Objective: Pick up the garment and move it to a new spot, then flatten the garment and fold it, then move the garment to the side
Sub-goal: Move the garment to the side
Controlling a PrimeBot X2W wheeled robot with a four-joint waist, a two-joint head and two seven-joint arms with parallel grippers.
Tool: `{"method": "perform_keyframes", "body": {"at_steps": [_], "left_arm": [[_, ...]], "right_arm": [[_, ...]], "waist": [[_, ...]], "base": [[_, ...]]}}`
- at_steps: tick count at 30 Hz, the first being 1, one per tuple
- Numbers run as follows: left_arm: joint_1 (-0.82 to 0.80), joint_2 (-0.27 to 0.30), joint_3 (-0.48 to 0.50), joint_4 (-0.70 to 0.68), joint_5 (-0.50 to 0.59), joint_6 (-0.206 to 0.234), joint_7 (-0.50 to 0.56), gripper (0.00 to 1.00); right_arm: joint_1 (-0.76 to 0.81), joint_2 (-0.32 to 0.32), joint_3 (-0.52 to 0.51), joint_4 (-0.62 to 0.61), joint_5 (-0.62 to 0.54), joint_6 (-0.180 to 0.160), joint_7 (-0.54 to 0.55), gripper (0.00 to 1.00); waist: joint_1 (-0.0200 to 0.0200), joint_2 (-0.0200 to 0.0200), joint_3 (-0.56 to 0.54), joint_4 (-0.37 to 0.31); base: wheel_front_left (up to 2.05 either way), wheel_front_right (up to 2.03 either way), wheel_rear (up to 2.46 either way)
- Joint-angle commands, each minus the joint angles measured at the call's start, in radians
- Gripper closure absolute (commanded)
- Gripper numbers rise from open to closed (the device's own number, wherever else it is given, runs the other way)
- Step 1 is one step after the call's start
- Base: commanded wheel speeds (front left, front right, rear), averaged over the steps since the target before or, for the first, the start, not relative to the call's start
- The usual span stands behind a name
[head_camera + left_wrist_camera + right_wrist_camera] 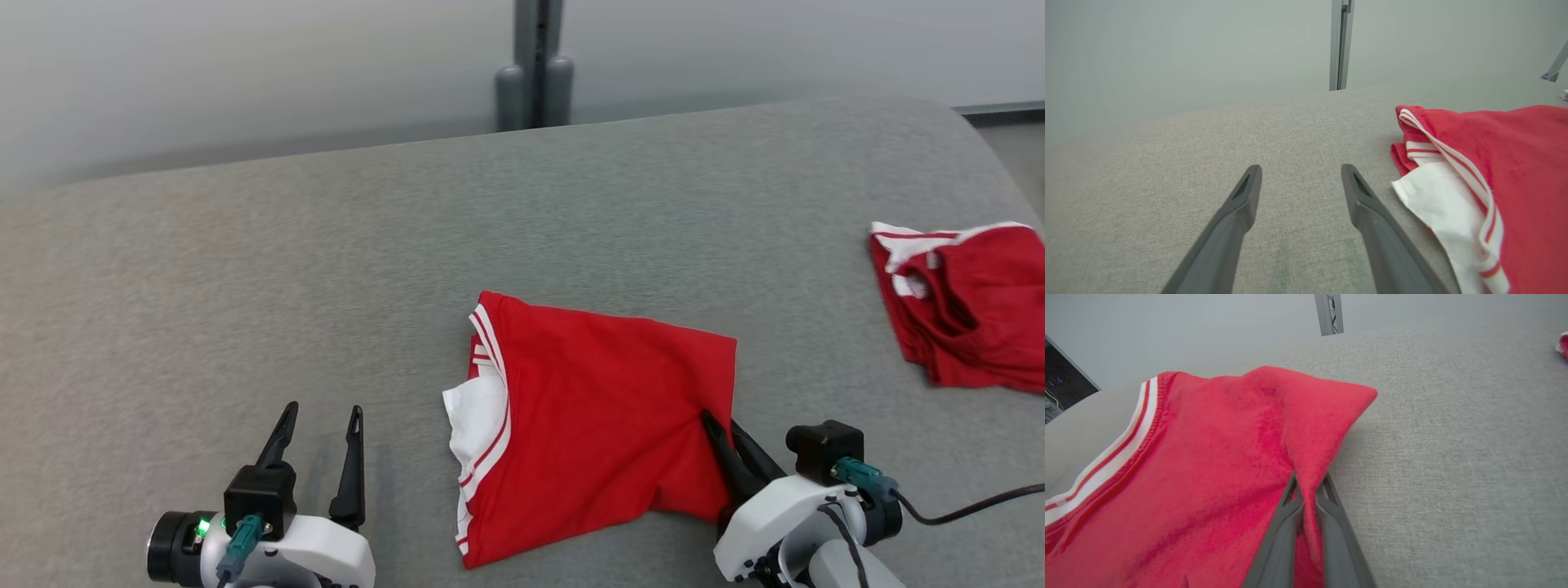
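1. Head view: looks forward and down onto the grey fabric surface (pixel 245 286) from far enough back to take in the left gripper (pixel 322 408) and right gripper (pixel 720 420) at the bottom edge, the folded red garment (pixel 604 408) at centre and a second red garment (pixel 971 302) at the right edge
2. Left wrist view: sits low and near the surface, facing along the left gripper toward the far edge; the folded red garment's striped white edge enters from the right
3. Right wrist view: low and very close, facing along the right gripper at a corner of the folded red garment
4. Shared: all three views include the folded red garment, the surface and the grey post (pixel 535 73) beyond its far edge
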Motion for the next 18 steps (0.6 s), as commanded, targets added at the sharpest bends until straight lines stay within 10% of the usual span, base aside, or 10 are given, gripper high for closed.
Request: {"method": "perform_keyframes", "body": {"at_steps": [1,18], "left_arm": [[-0.018,0.003,0.003,0.001,0.011,-0.005,-0.005,0.0],[-0.049,0.004,0.02,0.002,0.046,-0.034,-0.005,0.0]], "right_arm": [[0.012,-0.009,-0.007,-0.005,0.009,0.0,0.0,1.0],[0.008,-0.007,0.006,-0.069,0.041,0.0,0.0,1.0]], "waist": [[0.0,0.0,-0.013,-0.124],[0.0,0.0,0.025,-0.438]], "base": [[0.0,0.0,0.0],[0.0,0.0,0.0]]}}
